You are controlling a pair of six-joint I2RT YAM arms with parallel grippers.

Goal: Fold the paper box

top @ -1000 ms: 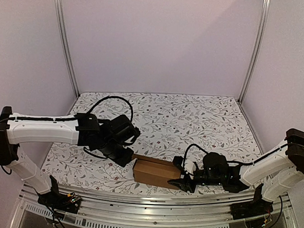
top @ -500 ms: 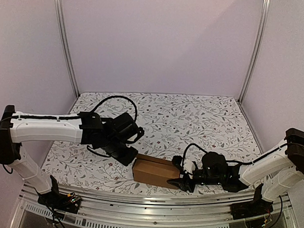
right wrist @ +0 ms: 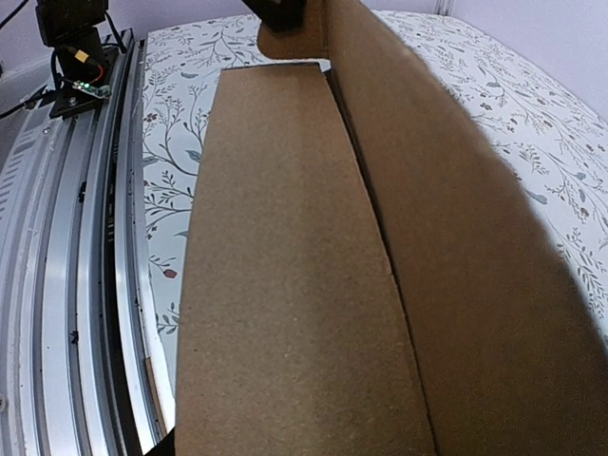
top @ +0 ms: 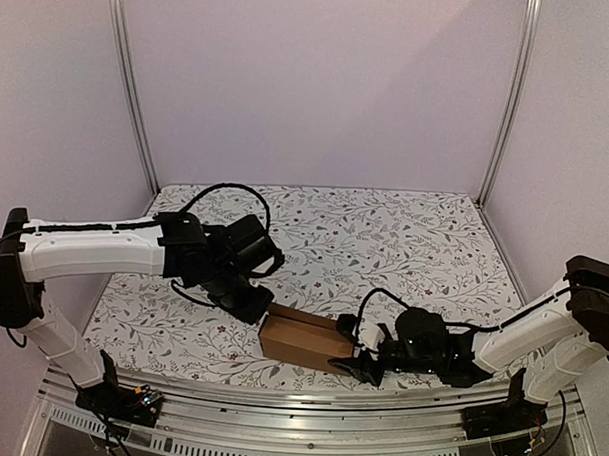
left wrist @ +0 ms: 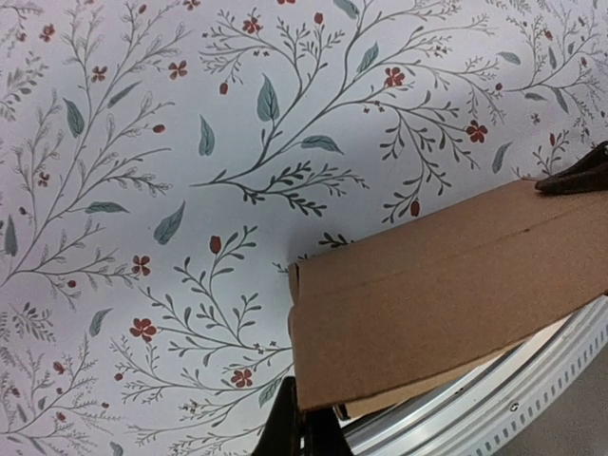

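Note:
The paper box [top: 303,339] is a plain brown narrow carton lying near the table's front edge. My left gripper [top: 259,306] is at its left end. In the left wrist view the fingers [left wrist: 285,429] are pressed together on the lower left corner of the box [left wrist: 446,294]. My right gripper [top: 357,348] straddles the box's right end, one finger behind it and one in front. One right fingertip [left wrist: 573,179] shows on the box's far edge. In the right wrist view the brown cardboard [right wrist: 294,285] fills much of the frame and hides the fingers.
The floral table cover [top: 384,241] spreads behind the box. A metal rail [top: 298,408] runs along the near edge, right in front of the box, and also shows in the right wrist view [right wrist: 66,285]. Aluminium posts [top: 129,82] and pale walls close the sides and back.
The box has slid a little to the left, and both grippers have moved left with it. The left arm's wrist has turned slightly.

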